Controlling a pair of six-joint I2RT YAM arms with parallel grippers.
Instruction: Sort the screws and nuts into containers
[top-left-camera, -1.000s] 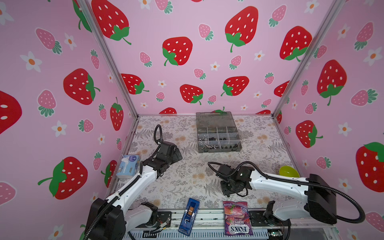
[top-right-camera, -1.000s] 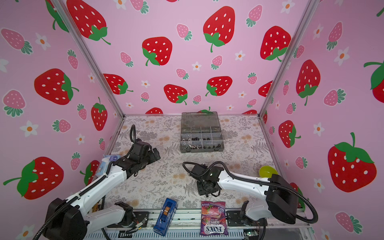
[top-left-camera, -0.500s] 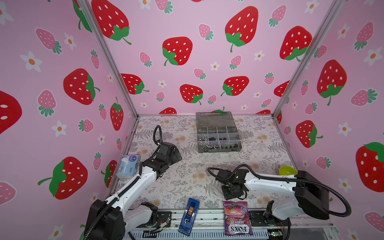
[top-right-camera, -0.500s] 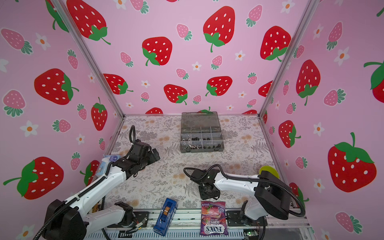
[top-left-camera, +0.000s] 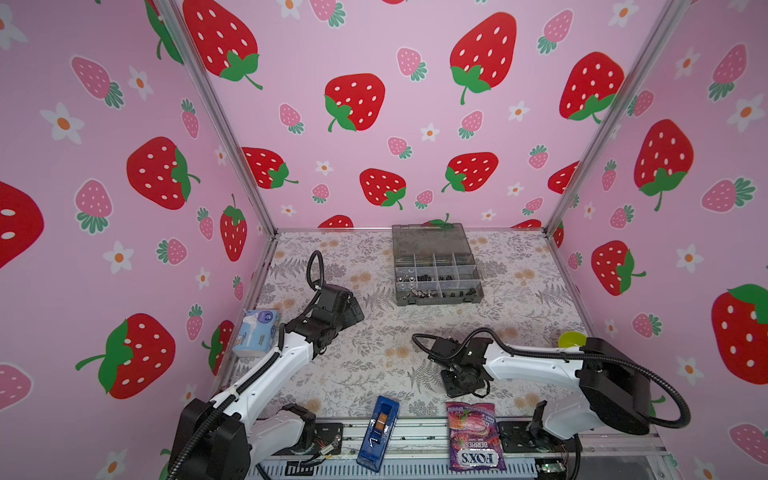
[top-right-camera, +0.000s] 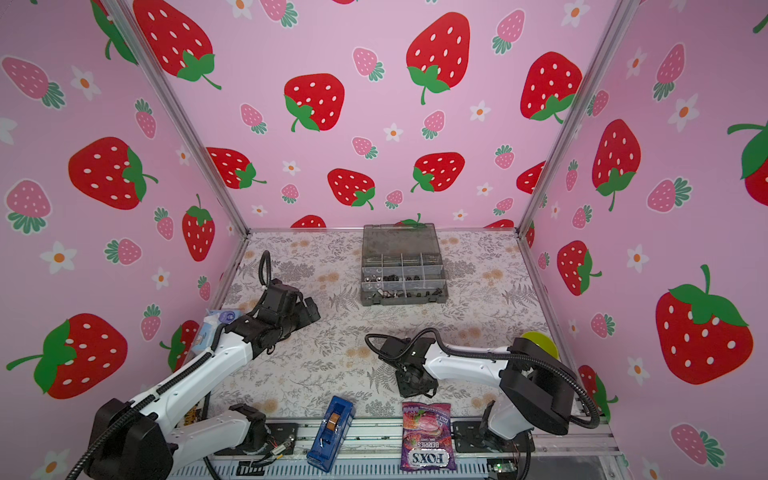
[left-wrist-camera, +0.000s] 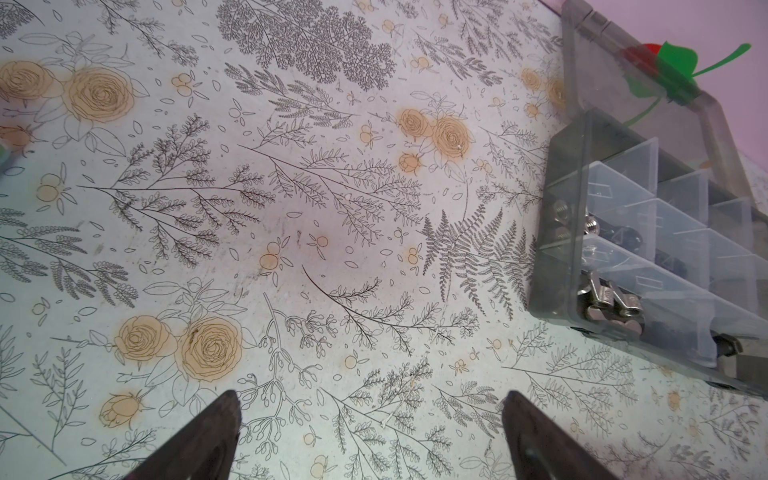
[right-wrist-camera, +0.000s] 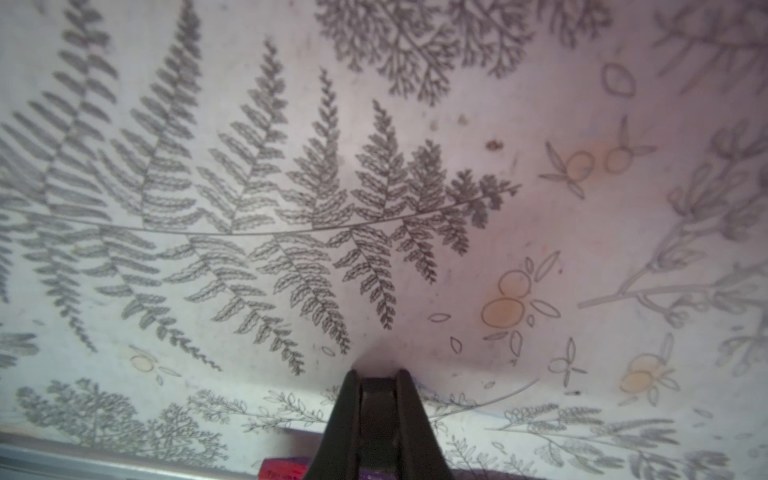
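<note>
- While the left tool (top-left-camera: 354, 311) hangs over the counter (top-left-camera: 374, 357) with its fingers spread wide in both top views, the right tool (top-left-camera: 463, 384) points straight down near the front edge, just beyond the purple candy bag (top-left-camera: 473, 436) and to the right of the blue box (top-left-camera: 378, 432)
- Both top views show the organiser box (top-right-camera: 405, 300) at the far middle of the counter, with its lid thrown back towards the wall and well apart from both tools; small dark and silver pieces (top-right-camera: 390, 279) lie in its middle and near rows of cells
- Left wrist view: the fingertips (left-wrist-camera: 222, 415) of the left tool (left-wrist-camera: 370, 409) stand far apart above the floral counter (left-wrist-camera: 291, 208); the organiser box (left-wrist-camera: 557, 249) lies off to one side, with silver winged nuts (left-wrist-camera: 602, 299) heaped in its corner cell
- Right wrist view: the fingers of the right tool (right-wrist-camera: 376, 376) stand nearly together, their tips at the counter (right-wrist-camera: 540, 208) by a printed fern (right-wrist-camera: 291, 208); a small dark shape (right-wrist-camera: 376, 395) fills the narrow gap, too blurred to tell whether it is a screw, a nut or part of the tool
</note>
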